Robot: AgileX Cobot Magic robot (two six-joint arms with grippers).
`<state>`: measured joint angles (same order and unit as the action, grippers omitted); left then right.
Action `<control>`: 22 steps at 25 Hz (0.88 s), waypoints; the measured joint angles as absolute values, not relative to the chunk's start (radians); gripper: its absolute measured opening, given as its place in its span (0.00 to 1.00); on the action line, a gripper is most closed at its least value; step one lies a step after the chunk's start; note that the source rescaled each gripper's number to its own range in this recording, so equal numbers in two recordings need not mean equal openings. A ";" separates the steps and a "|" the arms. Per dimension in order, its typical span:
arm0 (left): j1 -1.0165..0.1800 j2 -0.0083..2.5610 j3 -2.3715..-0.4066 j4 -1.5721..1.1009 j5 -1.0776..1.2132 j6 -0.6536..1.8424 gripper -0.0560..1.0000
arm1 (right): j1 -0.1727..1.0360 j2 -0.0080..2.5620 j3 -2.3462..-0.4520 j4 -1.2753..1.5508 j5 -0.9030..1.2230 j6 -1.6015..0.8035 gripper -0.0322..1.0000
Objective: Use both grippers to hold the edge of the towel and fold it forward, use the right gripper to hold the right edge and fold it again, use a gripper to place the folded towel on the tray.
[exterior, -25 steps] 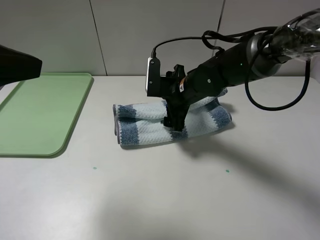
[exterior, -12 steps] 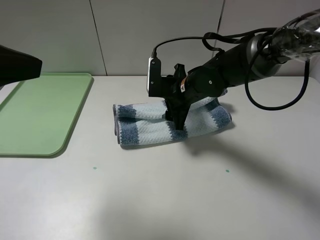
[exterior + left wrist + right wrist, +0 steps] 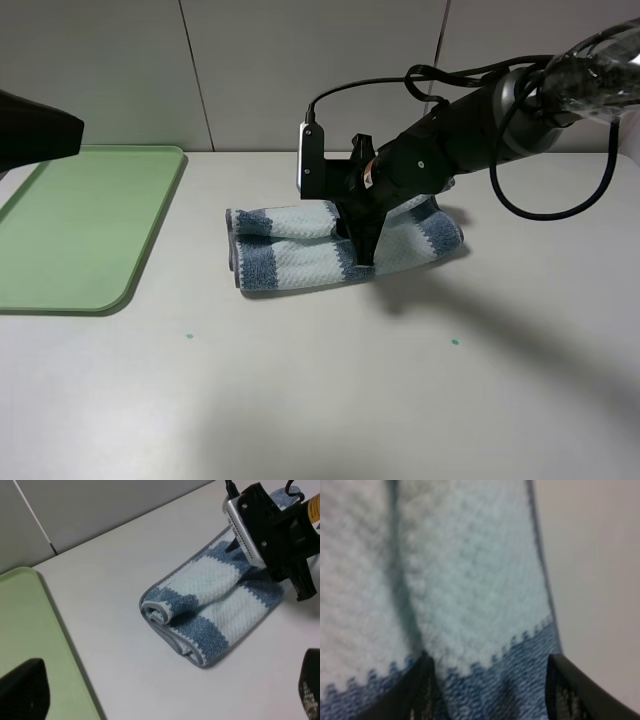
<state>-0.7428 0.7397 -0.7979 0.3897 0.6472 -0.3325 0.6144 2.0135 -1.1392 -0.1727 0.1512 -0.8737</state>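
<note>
Right gripper (image 3: 362, 255), fingers (image 3: 420, 690) drawn narrower astride the striped towel (image 3: 285, 255) (grip not yet certain); left gripper (image 3: 167, 687) spread wide, parked aside.

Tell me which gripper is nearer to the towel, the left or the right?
Right. The right gripper is down on the towel, its fingers apart on the cloth. The left gripper hangs far to the left, by the tray, clear of the towel.
</note>
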 joint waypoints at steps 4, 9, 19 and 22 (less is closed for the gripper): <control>-0.743 0.740 -0.798 0.390 0.647 -0.332 1.00 | 0.614 2.016 -1.139 -0.195 0.156 -0.873 0.57; -0.743 0.740 -0.798 0.390 0.647 -0.332 1.00 | 0.614 2.047 -1.139 -0.206 0.129 -0.873 0.56; -0.743 0.740 -0.798 0.390 0.647 -0.332 1.00 | 0.614 2.070 -1.139 -0.248 0.066 -0.844 0.55; -0.743 0.740 -0.798 0.390 0.647 -0.332 1.00 | 0.614 2.070 -1.139 -0.253 0.062 -0.842 0.45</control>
